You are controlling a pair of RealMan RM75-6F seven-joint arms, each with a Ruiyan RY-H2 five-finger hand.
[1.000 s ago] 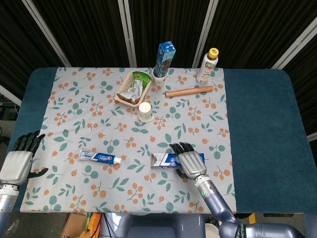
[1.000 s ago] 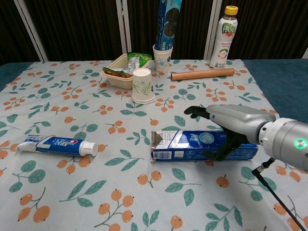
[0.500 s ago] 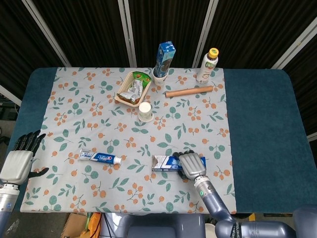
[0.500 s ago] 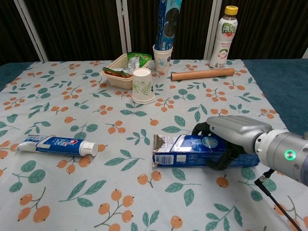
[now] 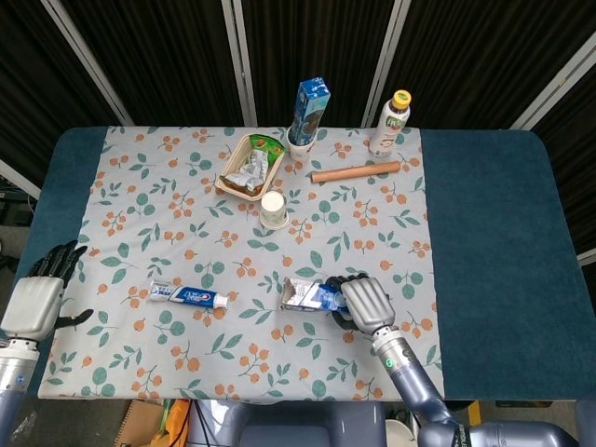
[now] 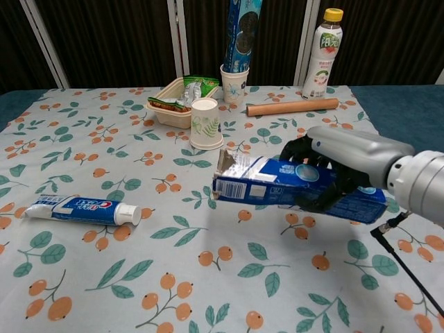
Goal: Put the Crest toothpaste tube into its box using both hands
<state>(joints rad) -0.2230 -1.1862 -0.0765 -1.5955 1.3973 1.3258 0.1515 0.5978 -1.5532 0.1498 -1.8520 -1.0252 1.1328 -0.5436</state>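
Note:
The blue Crest box (image 6: 270, 182) hangs above the tablecloth, gripped around its middle by my right hand (image 6: 331, 173); its opened flap end points left. From the head view the box (image 5: 307, 295) shows left of that right hand (image 5: 365, 303). The white and blue toothpaste tube (image 6: 82, 209) lies flat at the near left, cap end toward the box; the same tube (image 5: 189, 296) lies left of centre in the head view. My left hand (image 5: 37, 300) stays off the table's left edge, fingers apart, holding nothing, well away from the tube.
At the back stand a paper cup (image 6: 206, 123), a food tray with packets (image 6: 173, 100), a cup holding a tall blue package (image 6: 236, 76), a bottle (image 6: 323, 53) and a lying brown cylinder (image 6: 291, 107). Blue table surface (image 5: 494, 233) borders the cloth on the right.
My right hand closed around the box and lifted it off the cloth. The tube and left hand stayed put.

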